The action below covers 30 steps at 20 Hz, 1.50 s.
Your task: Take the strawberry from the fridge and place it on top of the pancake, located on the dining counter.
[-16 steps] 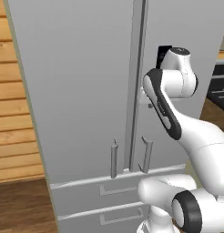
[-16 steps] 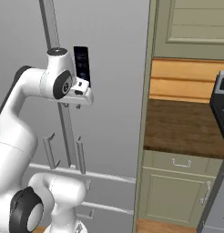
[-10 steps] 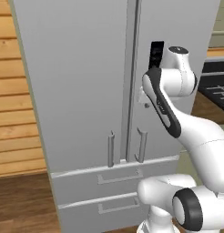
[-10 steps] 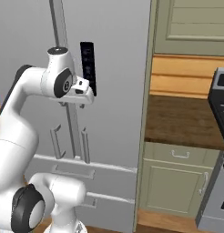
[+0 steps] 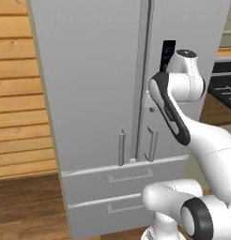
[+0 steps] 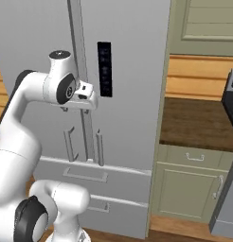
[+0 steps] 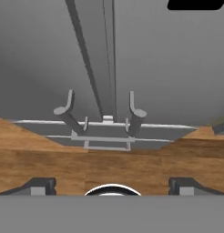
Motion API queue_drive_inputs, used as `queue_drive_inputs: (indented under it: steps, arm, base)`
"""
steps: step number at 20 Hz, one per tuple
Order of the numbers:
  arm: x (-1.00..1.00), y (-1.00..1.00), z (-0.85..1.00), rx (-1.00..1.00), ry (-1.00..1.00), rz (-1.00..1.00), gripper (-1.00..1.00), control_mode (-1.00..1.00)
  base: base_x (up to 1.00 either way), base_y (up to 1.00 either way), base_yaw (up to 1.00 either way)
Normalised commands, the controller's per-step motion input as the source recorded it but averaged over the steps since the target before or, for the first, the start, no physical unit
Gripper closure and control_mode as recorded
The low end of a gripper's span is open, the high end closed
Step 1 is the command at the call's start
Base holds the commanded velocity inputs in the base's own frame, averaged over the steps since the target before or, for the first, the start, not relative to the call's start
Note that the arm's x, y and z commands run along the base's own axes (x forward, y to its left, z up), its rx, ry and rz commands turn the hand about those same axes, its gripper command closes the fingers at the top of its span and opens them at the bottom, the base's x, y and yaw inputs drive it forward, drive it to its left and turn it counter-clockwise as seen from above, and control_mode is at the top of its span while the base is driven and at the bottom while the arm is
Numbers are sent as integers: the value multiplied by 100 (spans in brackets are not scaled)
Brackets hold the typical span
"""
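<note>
The fridge [image 5: 89, 70] [image 6: 132, 71] stands right in front of me, tall and light grey, with both doors shut. Its two vertical bar handles [image 5: 121, 147] [image 6: 99, 147] flank the centre seam above two drawers. My gripper [image 7: 112, 185] is open and empty, its dark fingertips [image 7: 38, 184] wide apart. It points down the door fronts toward the handles [image 7: 63, 109]. In the right base view my hand [image 6: 85, 97] hovers close to the seam, beside a black panel [image 6: 104, 68]. The strawberry, the pancake and the dining counter are out of view.
A wood-plank wall [image 5: 19, 93] runs left of the fridge. To its right is a wall counter [image 6: 199, 123] with a dark top and green cabinet doors [image 6: 184, 189], then a stove edge [image 6: 230, 94]. The floor [image 5: 23, 206] is brown wood.
The whole picture has shifted a little, so the base has backed slightly away from the fridge. The doors stay shut and the gripper stays open near the seam.
</note>
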Motion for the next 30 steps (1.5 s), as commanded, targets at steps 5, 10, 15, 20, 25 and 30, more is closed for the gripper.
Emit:
queue_drive_inputs:
  steps: [5, 10, 15, 20, 25, 30]
  arm:
    - [0, 0, 0, 0, 0, 0, -100, 100]
    - [0, 0, 0, 0, 0, 0, -100, 100]
    - [0, 0, 0, 0, 0, 0, -100, 100]
    - [0, 0, 0, 0, 0, 0, -100, 100]
    - [8, -21, -44, 1, 1, -1, -100, -100]
    - [30, -89, -75, 12, 0, 2, -100, -100]
  base:
    - [-5, 37, 0]
    - [-41, -50, 0]
    - [-10, -18, 0]
    - [0, 0, 0]
    - [0, 0, 0]
    - [0, 0, 0]
